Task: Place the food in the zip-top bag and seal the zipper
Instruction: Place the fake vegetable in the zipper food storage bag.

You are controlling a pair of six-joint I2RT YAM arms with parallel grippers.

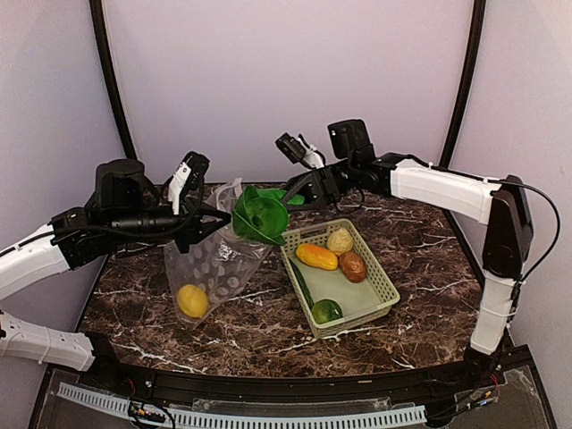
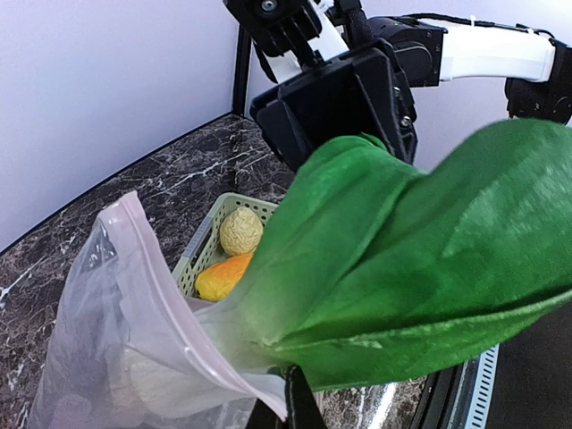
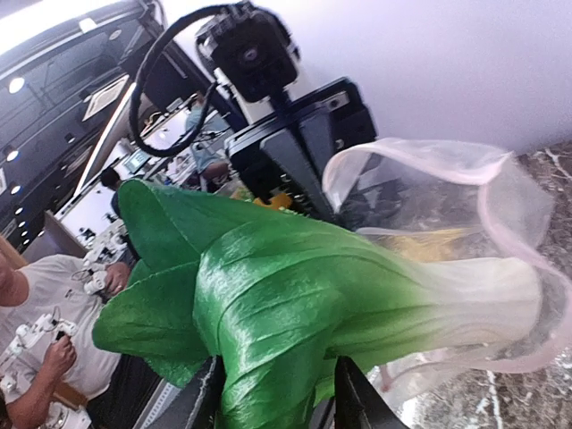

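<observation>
Since the bok choy [image 1: 261, 214], mid-frame in the top view with its white stem inside the limp zip-top bag [image 1: 214, 264], looks light and floppy, its firmer stem seems the better hold; the right gripper [image 3: 279, 386] stands half-open around the leaves, while the left gripper [image 1: 207, 219] pinches the bag's rim.

- You have one zip-top bag [image 1: 214, 264].
- One lemon [image 1: 192, 300].
- One bok choy [image 1: 261, 214].
- One basket [image 1: 380, 286].
- One orange piece [image 1: 316, 256], one beige round one [image 1: 340, 239], one brown potato [image 1: 353, 265].
- Two green pieces [image 1: 326, 311]: you can count one round, one long.
</observation>
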